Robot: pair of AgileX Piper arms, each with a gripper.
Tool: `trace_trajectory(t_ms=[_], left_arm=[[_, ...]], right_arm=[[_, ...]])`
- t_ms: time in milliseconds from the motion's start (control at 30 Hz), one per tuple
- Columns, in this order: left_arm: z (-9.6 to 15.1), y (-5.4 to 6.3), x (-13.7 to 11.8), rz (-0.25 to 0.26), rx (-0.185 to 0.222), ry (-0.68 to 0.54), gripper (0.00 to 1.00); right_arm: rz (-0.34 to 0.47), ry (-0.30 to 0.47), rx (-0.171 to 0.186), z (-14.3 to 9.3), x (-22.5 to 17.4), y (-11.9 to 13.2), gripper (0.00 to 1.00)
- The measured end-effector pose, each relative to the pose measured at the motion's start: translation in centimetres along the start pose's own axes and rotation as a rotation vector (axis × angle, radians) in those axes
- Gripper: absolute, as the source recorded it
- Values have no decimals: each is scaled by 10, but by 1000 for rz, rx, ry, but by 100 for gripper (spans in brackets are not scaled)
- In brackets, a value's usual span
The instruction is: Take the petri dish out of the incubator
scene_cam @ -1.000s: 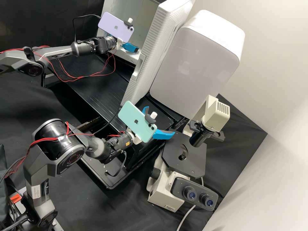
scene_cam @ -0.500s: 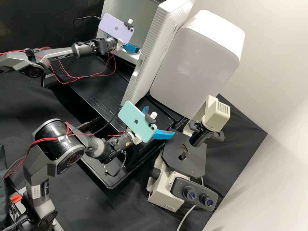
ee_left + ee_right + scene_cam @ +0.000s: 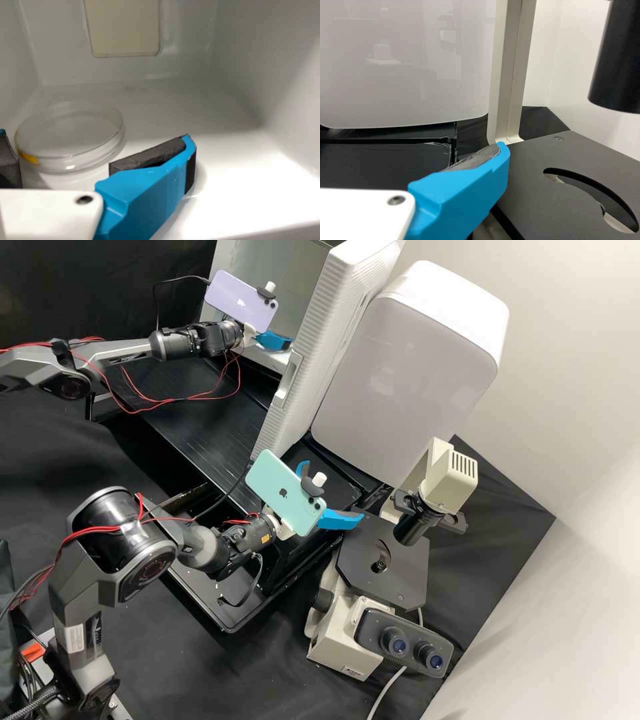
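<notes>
A clear lidded petri dish (image 3: pixel 70 132) with a yellow mark on its rim sits on the white floor of the incubator (image 3: pixel 235 165). My left gripper (image 3: pixel 95 142) is open inside the chamber. The dish lies between its two blue fingers (image 3: pixel 165 172), and I see no contact. In the high view the left gripper (image 3: pixel 273 341) is at the incubator's opening, beside the open ribbed door (image 3: pixel 320 340). My right gripper (image 3: pixel 335 489) is open and holds nothing, just above the near edge of the microscope stage (image 3: pixel 383 560). One of its fingers (image 3: pixel 470 182) shows against the stage (image 3: pixel 560 180).
A long black tray (image 3: pixel 213 427) runs from the incubator toward the front. A second white box (image 3: pixel 413 367) stands right of the door. The microscope (image 3: pixel 373 633) with its black condenser (image 3: pixel 617 55) stands close to the right gripper. Red cables hang from both arms.
The left arm has edged slightly toward the incubator's inside. The right arm has not moved.
</notes>
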Motion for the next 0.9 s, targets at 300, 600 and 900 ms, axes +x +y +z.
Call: trace_trajectory(t_ms=[300, 600, 900], left_arm=[[-1, 1, 2, 2, -11, -5, 100], [-4, 0, 2, -5, 1, -13, 0], [-4, 0, 2, 1, 13, -16, 0]], right_arm=[[0, 0, 0, 0, 0, 0, 100], [0, 0, 0, 0, 0, 0, 100], [0, 0, 0, 0, 0, 0, 100]])
